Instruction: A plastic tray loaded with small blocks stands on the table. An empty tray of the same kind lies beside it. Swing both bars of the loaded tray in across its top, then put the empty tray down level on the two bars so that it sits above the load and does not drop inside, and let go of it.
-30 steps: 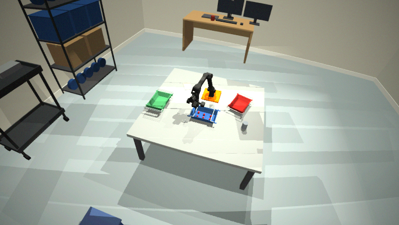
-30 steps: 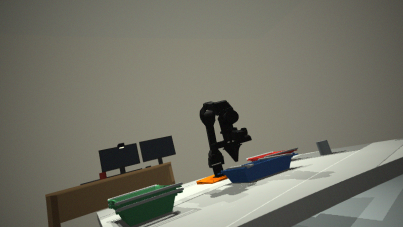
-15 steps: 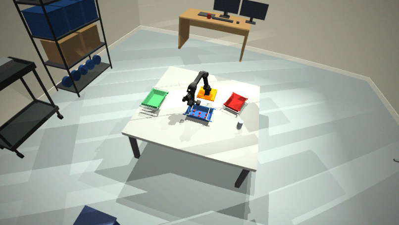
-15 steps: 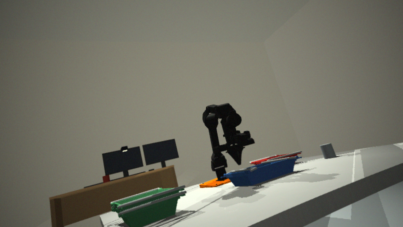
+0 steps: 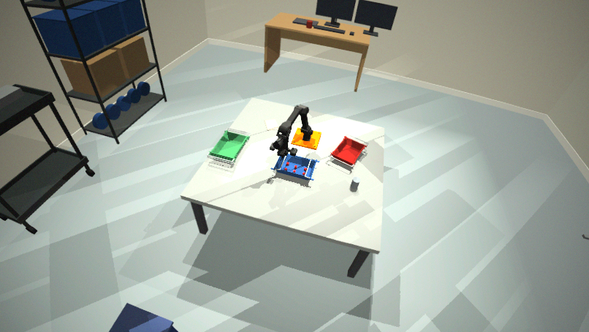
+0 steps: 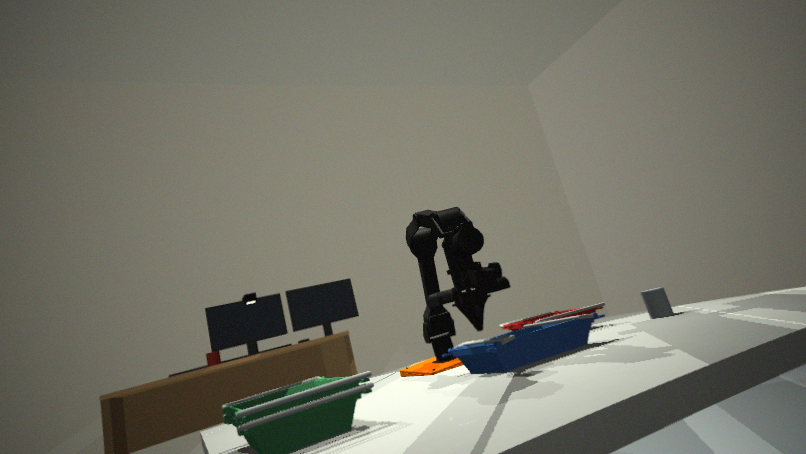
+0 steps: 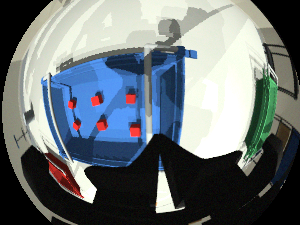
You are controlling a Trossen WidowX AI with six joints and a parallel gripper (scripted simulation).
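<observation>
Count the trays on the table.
3: the blue tray in front of the arm, with a green tray and a red tray on opposite sides.

The open rectangular blue tray [image 5: 284,173] [image 6: 544,345] [image 7: 110,154] looks like smooth plastic, as does the open rectangular green tray [image 5: 229,146] [image 6: 304,422] [image 7: 262,111]. The small red cubes [image 5: 295,167] [image 7: 102,124] look matt. The short grey cylinder [image 5: 354,184] [image 6: 656,302] looks like smooth metal. The square-cornered white table [image 5: 263,205] [image 6: 676,344] has a smooth top, and the long tan desk [image 5: 321,39] [image 6: 225,383] looks like wood. The jointed black arm [image 5: 293,119] [image 6: 429,270] looks mostly matt.
</observation>
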